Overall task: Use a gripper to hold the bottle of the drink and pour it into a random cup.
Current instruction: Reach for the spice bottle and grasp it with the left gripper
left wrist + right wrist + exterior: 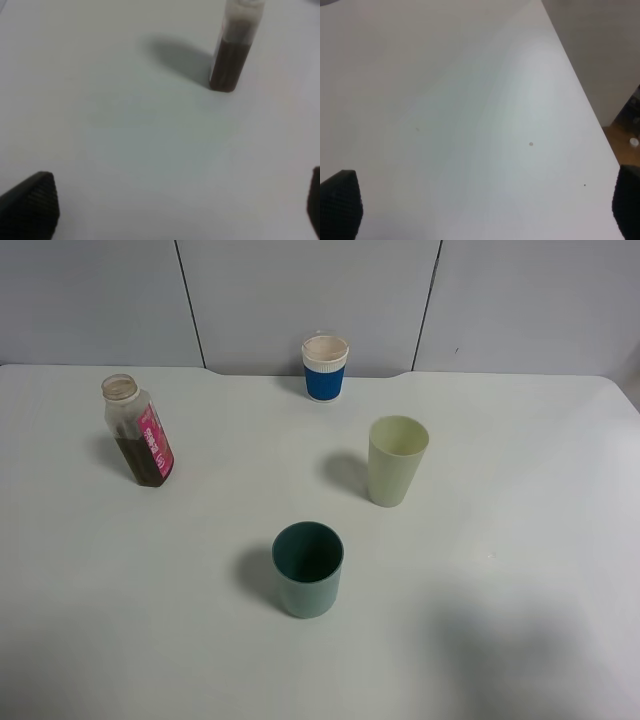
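The bottle of the drink (139, 432) stands upright at the left of the white table, uncapped, with a pink label and brown liquid. It also shows in the left wrist view (232, 52), ahead of my left gripper (175, 205), which is open with fingertips far apart and well short of it. The pale yellow-green cup (396, 460) stands upright at centre right. My right gripper (485, 210) is open over bare table near the right edge. Neither gripper shows in the exterior high view.
A dark teal cup (308, 568) stands at front centre. A blue-and-white paper cup (325, 367) stands at the back centre by the wall. The table's right edge (580, 95) runs close to my right gripper, with floor beyond.
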Controlling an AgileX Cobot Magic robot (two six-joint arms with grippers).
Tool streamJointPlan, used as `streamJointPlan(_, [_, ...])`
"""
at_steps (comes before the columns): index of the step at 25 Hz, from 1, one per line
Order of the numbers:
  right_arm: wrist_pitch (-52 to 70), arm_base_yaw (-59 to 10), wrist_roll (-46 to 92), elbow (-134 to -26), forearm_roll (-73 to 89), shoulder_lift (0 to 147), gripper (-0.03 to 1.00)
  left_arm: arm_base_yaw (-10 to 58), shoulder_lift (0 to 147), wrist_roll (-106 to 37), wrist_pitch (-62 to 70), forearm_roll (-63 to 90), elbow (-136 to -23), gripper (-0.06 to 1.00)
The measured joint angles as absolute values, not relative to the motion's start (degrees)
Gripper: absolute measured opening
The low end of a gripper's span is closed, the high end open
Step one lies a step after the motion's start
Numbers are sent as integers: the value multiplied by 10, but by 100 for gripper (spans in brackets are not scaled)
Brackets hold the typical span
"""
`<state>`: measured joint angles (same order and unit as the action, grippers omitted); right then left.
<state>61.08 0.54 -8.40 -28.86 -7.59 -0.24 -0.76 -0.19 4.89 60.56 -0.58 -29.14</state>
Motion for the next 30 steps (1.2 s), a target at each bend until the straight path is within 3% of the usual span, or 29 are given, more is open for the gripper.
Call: streamJointPlan(30, [611,5,-84,-289,-76,-2,100,-8,1,65,606,-6,-291,98])
